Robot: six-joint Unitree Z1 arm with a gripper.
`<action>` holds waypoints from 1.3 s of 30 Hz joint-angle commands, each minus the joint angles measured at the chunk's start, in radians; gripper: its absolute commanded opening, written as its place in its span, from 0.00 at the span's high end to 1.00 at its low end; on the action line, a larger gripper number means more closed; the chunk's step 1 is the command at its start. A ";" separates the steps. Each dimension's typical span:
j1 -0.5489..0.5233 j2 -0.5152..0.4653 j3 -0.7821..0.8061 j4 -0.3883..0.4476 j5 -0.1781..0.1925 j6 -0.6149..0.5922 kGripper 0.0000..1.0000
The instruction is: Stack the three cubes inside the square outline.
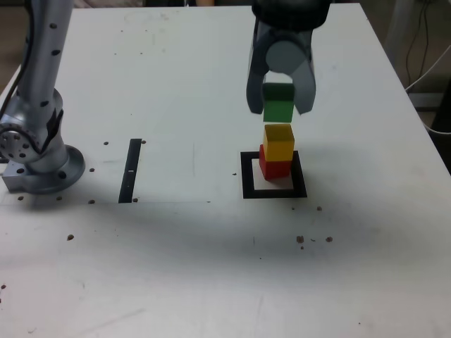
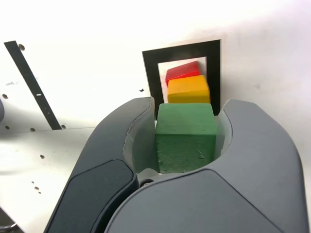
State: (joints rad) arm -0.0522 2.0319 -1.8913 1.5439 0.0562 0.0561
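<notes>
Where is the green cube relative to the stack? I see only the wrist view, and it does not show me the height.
Observer: In the exterior view the green cube, held in the gripper, hangs above the yellow cube with a small gap; they do not touch.
Operator: Is the yellow cube sitting straight on the red one?
Observer: It is shifted a little toward the exterior view's right on the red cube, but it rests flat.
Operator: Does the red cube stay inside the square outline?
Observer: Yes, it stands on the white centre of the square outline, near the far side.
</notes>
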 commanded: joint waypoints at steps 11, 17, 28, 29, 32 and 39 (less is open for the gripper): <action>0.002 0.029 0.012 -0.017 -0.031 0.000 0.80; 0.002 0.030 0.021 -0.029 -0.020 -0.005 0.80; 0.003 0.029 0.037 -0.030 -0.016 -0.019 0.75; 0.002 0.030 0.039 -0.031 -0.018 -0.021 0.75; 0.002 0.030 0.043 -0.034 -0.021 -0.023 0.74; 0.002 0.037 0.052 -0.042 -0.028 -0.024 0.65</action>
State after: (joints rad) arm -0.0520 2.0601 -1.8408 1.5040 0.0316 0.0336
